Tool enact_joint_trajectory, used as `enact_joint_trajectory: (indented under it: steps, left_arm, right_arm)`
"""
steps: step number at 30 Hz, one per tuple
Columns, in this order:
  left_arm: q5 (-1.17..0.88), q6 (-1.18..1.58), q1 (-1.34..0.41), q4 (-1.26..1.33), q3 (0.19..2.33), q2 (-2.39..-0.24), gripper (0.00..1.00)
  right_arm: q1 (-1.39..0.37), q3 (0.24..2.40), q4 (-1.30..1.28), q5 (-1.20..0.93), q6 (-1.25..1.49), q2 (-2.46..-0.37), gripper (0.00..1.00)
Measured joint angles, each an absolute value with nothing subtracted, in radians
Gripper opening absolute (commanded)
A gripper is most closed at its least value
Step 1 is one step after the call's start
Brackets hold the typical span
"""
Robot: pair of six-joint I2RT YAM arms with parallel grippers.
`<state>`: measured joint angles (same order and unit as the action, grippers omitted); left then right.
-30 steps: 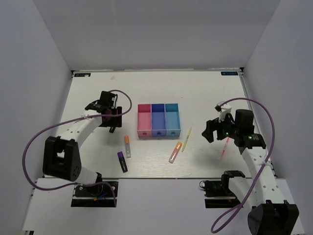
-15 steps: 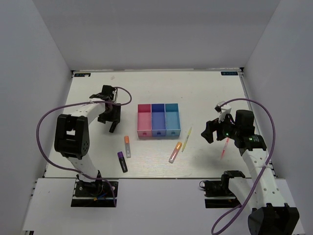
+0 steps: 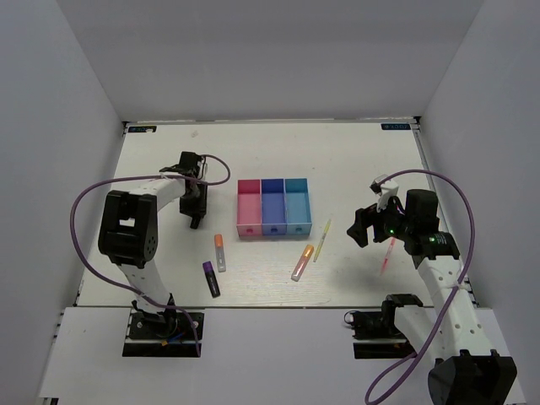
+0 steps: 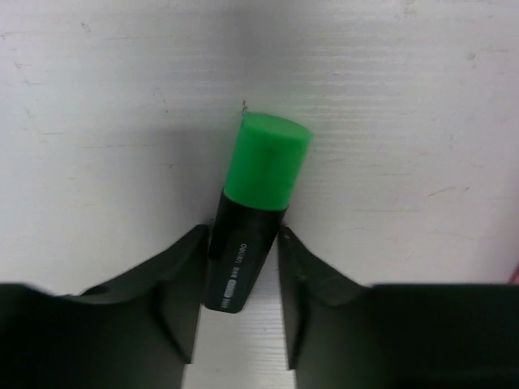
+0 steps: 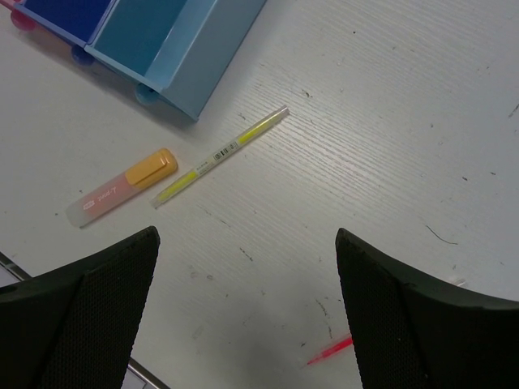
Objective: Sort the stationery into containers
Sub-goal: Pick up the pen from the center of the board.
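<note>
presently finds the left gripper closed on the green-capped marker, one finger against each side of the dark barrel, cap protruding beyond the tips. places that marker flat on the white table, left of the containers and near them. judges the step in hand as the pick-up, lift not yet made. finds the right gripper spread wide and holding nothing, hovering above the table, with the thin yellow pen and the thin pink pen lying below it.

recommends, as judgement only: keep the grip square on the barrel rather than the cap, a round smooth body being likely to roll or pivot between flat pads; lift straight up before any swing toward the containers; clear the near wall before release.

notes materials: marker barrel glossy dark plastic with a small printed label, cap bright green and cylindrical; table pale, faintly ribbed, scuffed with dark specks; containers thin-walled square plastic in pink, blue and teal, joined in a row; orange-tipped highlighter translucent and stubby; yellow pen slender, clear-bodied.
</note>
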<state>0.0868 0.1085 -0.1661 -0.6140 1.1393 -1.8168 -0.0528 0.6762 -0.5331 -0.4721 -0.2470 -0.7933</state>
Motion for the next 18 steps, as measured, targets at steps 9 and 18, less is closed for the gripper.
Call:
enact_joint_trajectory:
  steps: [9, 18]
  left_arm:
    - [0.086, 0.120, -0.166, -0.596, 1.131, -1.810, 0.10]
    - [0.070, 0.189, -0.166, -0.656, 1.129, -1.712, 0.00]
  right_arm:
    - [-0.053, 0.676, -0.533, -0.455, -0.247, -0.794, 0.90]
    - [-0.053, 0.676, -0.533, -0.451, -0.248, -0.794, 0.62]
